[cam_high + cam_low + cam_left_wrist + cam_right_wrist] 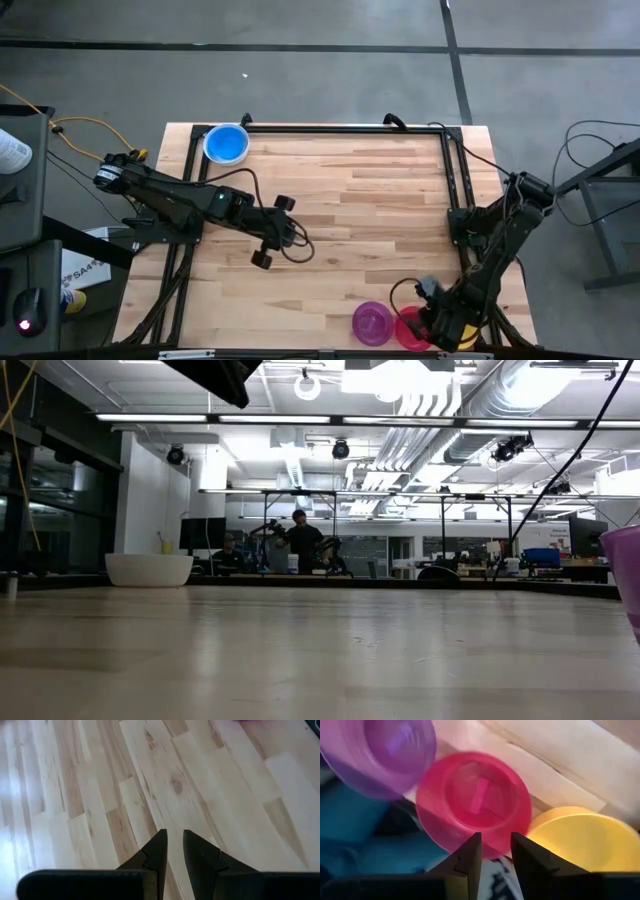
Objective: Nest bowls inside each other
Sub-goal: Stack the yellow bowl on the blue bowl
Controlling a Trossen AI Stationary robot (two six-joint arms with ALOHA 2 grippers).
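A purple bowl [382, 755], a red bowl [472, 800] and a yellow bowl [585, 840] stand side by side, open side up, at the table's near right edge. The high view shows the purple [372, 323] and red [408, 328] ones. My right gripper [495, 845] points down at the red bowl's rim beside the yellow bowl, with a gap between its fingers. A blue bowl [226, 143] rests at the far left corner; its outer wall looks white in the low view [149, 569]. My left gripper [174, 837] hovers over bare wood left of centre, slightly open. My right gripper comes from above, pointing steeply down at the red bowl's rim [495, 854] on the side nearest the yellow bowl. One fingertip [474, 842] shows over the bowl's inside, the other [517, 842] over its edge. I cannot tell whether either touches it.
Black frame rails [340, 128] run along the table's far, left and right sides. The three bowls stand close to the near edge. Bare wood [370, 210] fills the table's middle. People show at benches in the room behind [300, 540].
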